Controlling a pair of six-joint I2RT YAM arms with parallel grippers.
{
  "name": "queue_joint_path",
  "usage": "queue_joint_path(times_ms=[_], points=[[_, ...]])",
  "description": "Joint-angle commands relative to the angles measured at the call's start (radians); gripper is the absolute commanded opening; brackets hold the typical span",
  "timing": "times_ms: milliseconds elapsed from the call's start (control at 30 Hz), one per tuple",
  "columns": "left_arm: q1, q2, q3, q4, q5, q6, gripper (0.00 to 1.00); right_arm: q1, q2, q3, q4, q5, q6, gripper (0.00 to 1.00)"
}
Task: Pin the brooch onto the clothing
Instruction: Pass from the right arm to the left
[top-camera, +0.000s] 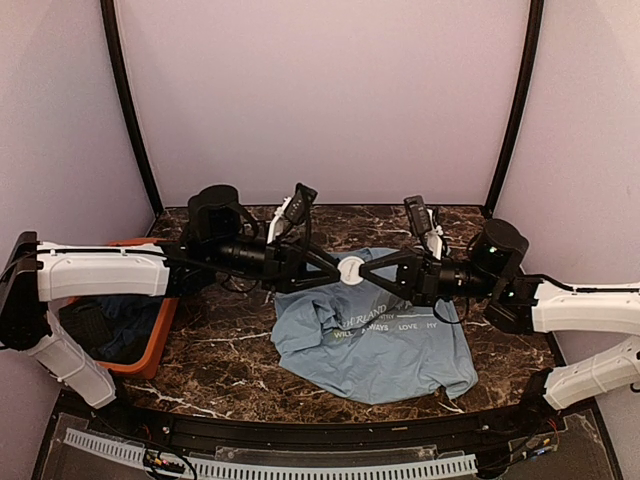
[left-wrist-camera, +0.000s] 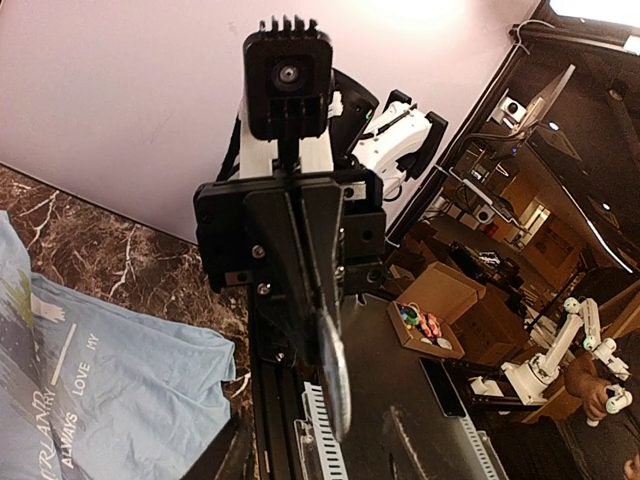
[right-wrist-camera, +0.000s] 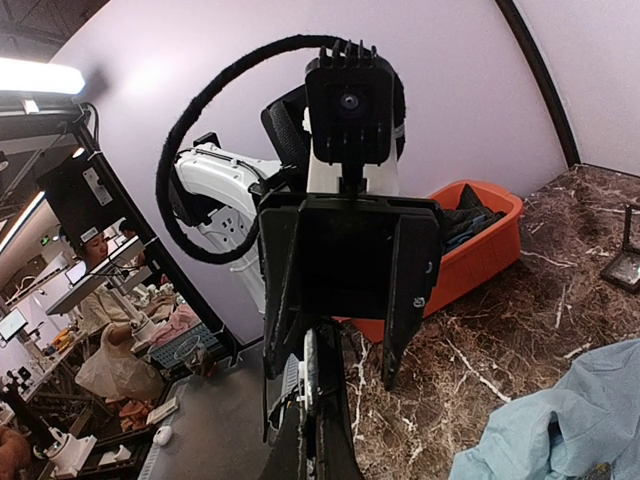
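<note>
left of shirt (top-camera: 380, 350), orange bin (top-camera: 163, 328), dark garments (top-camera: 115, 325)

There's the brooch (top-camera: 352, 268), up in the air: a small round disc, pale from above, thin and metallic edge-on, nipped at the tips of the right hand (top-camera: 368, 273) over the far edge of the shirt (top-camera: 390, 350). That shirt is light blue, white lettering up, rumpled on the worktop (top-camera: 220, 350), centre.
</note>
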Motion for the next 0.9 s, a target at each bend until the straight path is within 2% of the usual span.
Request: queue_joint_path(times_ms=[0, 133, 433, 700, 800, 867], points=[[-0.007, -0.01, 0.045, 0.046, 0.036, -0.018, 0.39, -0.004, -0.033, 0.005, -0.036, 0.032, -0.036, 0.0], [-0.008, -0.001, 0.053, 0.019, 0.036, -0.009, 0.28, -0.004, -0.043, 0.005, -0.044, 0.037, -0.038, 0.0], [-0.013, 0.016, 0.076, -0.059, 0.024, 0.021, 0.22, -0.004, -0.047, 0.009, -0.063, 0.042, -0.045, 0.0], [-0.017, 0.035, 0.084, -0.065, 0.03, 0.023, 0.01, -0.004, -0.046, 0.01, -0.07, 0.041, -0.048, 0.0], [-0.016, 0.039, 0.086, -0.077, 0.024, 0.034, 0.01, -0.005, -0.047, 0.022, -0.11, 0.037, -0.07, 0.0], [-0.017, 0.037, 0.092, -0.11, 0.014, 0.057, 0.01, -0.004, -0.047, 0.054, -0.188, 0.03, -0.102, 0.08]])
